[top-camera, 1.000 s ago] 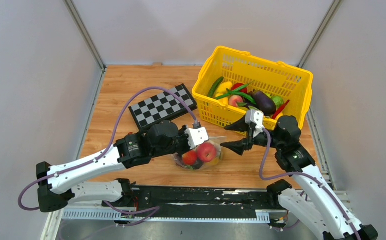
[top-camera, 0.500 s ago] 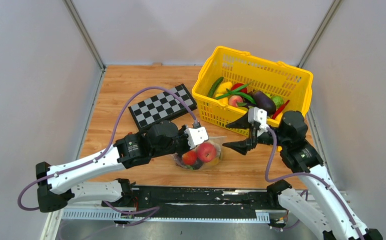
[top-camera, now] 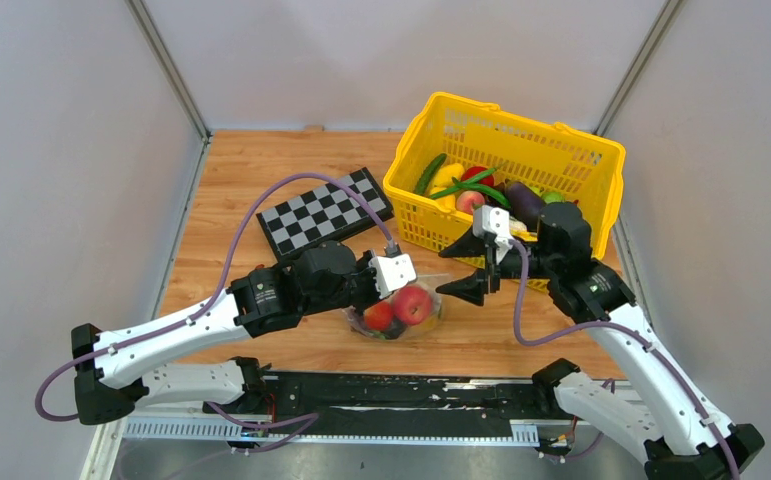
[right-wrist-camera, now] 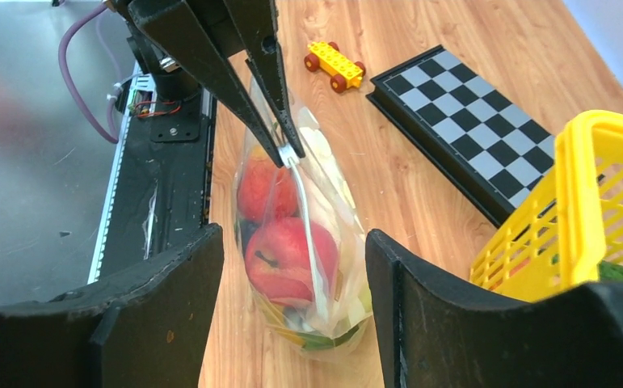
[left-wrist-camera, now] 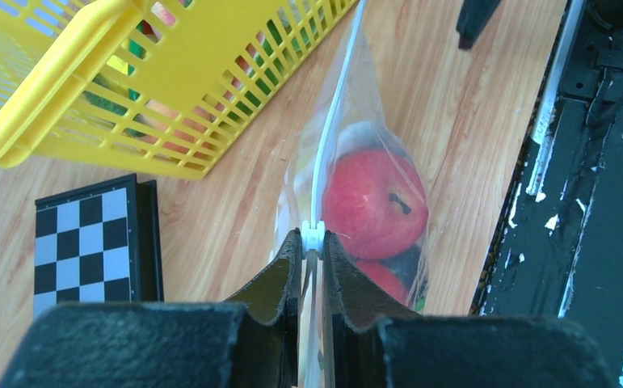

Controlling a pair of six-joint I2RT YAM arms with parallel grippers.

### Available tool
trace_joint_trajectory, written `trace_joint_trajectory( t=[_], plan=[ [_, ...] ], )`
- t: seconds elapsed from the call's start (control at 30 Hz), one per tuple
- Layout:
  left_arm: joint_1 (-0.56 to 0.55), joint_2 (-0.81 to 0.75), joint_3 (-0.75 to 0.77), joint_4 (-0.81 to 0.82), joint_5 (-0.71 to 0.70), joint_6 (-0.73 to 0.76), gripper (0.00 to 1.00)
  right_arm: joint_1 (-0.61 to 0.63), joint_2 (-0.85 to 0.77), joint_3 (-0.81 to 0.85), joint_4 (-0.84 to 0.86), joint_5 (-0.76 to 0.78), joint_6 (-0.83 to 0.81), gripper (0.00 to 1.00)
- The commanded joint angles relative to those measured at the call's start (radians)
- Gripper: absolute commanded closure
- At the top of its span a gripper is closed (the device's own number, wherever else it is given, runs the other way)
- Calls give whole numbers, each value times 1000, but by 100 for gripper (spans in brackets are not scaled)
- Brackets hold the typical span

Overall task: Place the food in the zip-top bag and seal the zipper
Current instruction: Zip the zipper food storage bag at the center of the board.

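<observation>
Here, left end effector (left-wrist-camera: 312, 242) pinched on zipper (left-wrist-camera: 334, 121), right end effector (top-camera: 446, 272) agape beside zip-top bag (right-wrist-camera: 328, 186).

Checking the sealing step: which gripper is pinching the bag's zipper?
The left gripper: its fingers are shut on the zipper at the white tab. The right gripper is open, holding nothing.

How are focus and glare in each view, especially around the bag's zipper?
Top external: evenly lit, sharp. Left wrist: left gripper dark and blurred up close, the zipper it pinches crisp. Right wrist: right gripper blurred in front; zip-top bag shows mild sheen.
</observation>
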Motion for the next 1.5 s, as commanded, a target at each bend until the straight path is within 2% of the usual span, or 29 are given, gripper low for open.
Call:
trace_joint_trajectory(
  t=[0.0, 0.23, 0.43, 0.53, 0.6, 0.63, 0.8, 0.87, 1.13, 1.33, 1.47],
  plan=[
    [3, -6, 48, 14, 22, -19, 100, 43, 12, 55, -53, 15, -78, 36],
    [4, 4, 67, 5, 46, -21, 100, 136, 123, 85, -49, 44, -146, 36],
    [4, -7, 71, -3, 48, -23, 100, 182, 241, 104, -27, 103, -164, 44],
    [4, -13, 67, -7, 48, -23, 100, 183, 253, 78, 2, 85, -163, 55],
    [4, -15, 65, -9, 48, -23, 100, 183, 249, 61, 36, 98, -136, 57],
    [5, -14, 64, -10, 48, -23, 100, 183, 244, 50, 58, 106, -113, 62],
    [5, -21, 54, -12, 47, -22, 100, 184, 193, -3, 127, 111, -99, 94],
    [5, -27, 47, -12, 39, -25, 100, 183, 169, -21, 134, 123, -97, 100],
    [5, -80, 10, -62, -16, -36, 100, 184, 58, -114, 242, 285, -5, 100],
    [5, -154, -27, -129, -101, -77, 100, 182, 18, -129, 253, 438, 33, 100],
    [5, -202, -40, -160, -152, -78, 100, 182, 5, -141, 262, 460, 41, 100]
  ],
)
